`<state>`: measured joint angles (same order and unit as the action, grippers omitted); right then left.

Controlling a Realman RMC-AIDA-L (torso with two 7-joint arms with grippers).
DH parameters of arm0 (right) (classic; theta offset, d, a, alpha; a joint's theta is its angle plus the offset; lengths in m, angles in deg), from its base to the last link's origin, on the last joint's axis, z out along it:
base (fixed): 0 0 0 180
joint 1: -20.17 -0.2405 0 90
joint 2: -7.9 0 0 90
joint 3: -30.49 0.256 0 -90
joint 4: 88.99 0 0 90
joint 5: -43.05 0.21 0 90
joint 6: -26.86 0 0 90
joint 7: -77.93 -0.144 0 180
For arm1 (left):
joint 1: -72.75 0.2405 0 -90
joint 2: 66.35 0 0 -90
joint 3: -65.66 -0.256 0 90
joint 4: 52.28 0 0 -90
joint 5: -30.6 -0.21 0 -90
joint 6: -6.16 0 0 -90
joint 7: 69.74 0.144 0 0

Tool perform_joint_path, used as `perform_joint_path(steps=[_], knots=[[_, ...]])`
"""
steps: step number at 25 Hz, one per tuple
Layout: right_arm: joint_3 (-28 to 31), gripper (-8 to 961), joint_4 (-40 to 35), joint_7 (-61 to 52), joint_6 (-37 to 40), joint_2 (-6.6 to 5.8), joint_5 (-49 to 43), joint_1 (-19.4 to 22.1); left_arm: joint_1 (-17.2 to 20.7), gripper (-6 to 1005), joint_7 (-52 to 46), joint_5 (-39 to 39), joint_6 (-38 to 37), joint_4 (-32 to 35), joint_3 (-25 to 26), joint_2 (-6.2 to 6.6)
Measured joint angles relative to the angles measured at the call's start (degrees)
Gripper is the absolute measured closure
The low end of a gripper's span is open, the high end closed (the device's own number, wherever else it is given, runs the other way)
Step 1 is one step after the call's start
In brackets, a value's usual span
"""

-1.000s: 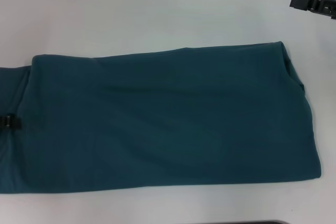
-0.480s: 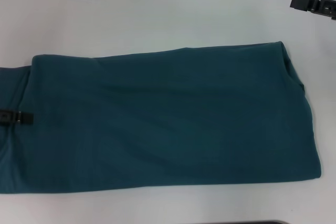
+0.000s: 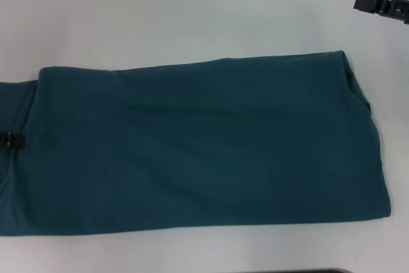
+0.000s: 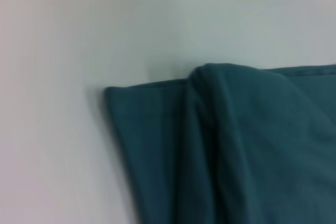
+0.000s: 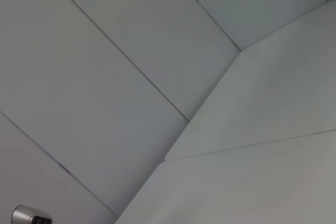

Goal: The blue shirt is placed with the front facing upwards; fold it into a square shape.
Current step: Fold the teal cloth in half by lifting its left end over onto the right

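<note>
The blue shirt (image 3: pixel 211 145) lies on the white table (image 3: pixel 192 11) as a long teal band running left to right, plain side up, with no lettering showing. Its left end runs out of the head view. My left gripper (image 3: pixel 11 139) shows only as a small black tip over the shirt's left end. The left wrist view looks down on a corner of the shirt (image 4: pixel 247 150), where a folded layer overlaps a lower one. My right gripper (image 3: pixel 378 4) hangs above bare table at the far right, well clear of the cloth.
Bare white table surrounds the shirt behind and in front. A dark strip (image 3: pixel 307 271) marks the table's near edge. The right wrist view shows only pale wall panels (image 5: pixel 157 77) and a small metal piece (image 5: pixel 29 216).
My left gripper's tip pushed rightward over the shirt's left end half a second ago, then drew back left and slightly farther away. The shirt and right arm stayed still.
</note>
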<state>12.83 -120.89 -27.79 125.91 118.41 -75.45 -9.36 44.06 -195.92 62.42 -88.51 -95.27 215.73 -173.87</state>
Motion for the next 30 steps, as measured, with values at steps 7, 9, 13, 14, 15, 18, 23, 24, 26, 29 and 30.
perform_joint_path(steps=[7, 9, 13, 14, 15, 18, 23, 24, 26, 29, 30], knots=[[0.05, 152, 0.00, 0.00, 0.00, -0.11, 0.03, 0.00, -0.17, 157, -1.01, -1.76, 1.43, -0.08, -0.05, 0.13], [0.18, 152, 0.00, 0.00, 0.03, -0.15, 0.03, 0.01, -0.22, 157, -1.04, -1.85, 1.57, -0.08, -0.04, 0.14], [0.35, 152, 0.00, -0.04, 0.06, -0.26, 0.03, 0.06, -0.36, 157, -1.18, -2.34, 2.07, 0.05, -0.04, 0.15], [0.38, 152, 0.00, -0.05, 0.06, -0.29, 0.03, 0.07, -0.38, 157, -1.21, -2.43, 2.14, 0.11, -0.04, 0.15], [0.39, 152, 0.00, -0.06, 0.05, -0.33, 0.03, 0.08, -0.44, 157, -1.23, -2.52, 2.19, 0.22, -0.05, 0.15], [0.44, 152, 0.00, -0.08, 0.05, -0.41, 0.03, 0.09, -0.48, 157, -1.29, -2.53, 2.29, 0.14, -0.04, 0.11], [0.44, 152, 0.00, -0.16, 0.03, -0.49, 0.03, 0.08, -0.49, 156, -1.40, -2.56, 2.31, 0.17, -0.19, 0.08], [0.44, 152, 0.00, -0.17, 0.02, -0.52, 0.03, 0.09, -0.49, 156, -1.41, -2.57, 2.31, 0.19, -0.30, 0.08], [0.47, 152, 0.00, -0.17, 0.01, -0.54, 0.02, 0.09, -0.49, 156, -1.45, -2.61, 2.32, 0.22, -0.43, 0.04], [0.54, 152, 0.00, -0.18, -0.01, -0.56, 0.03, 0.09, -0.62, 156, -1.60, -3.08, 2.55, 0.26, -0.48, -0.04], [0.55, 152, 0.00, -0.18, -0.01, -0.56, 0.02, 0.09, -0.65, 156, -1.67, -3.30, 2.66, 0.28, -0.49, -0.06]])
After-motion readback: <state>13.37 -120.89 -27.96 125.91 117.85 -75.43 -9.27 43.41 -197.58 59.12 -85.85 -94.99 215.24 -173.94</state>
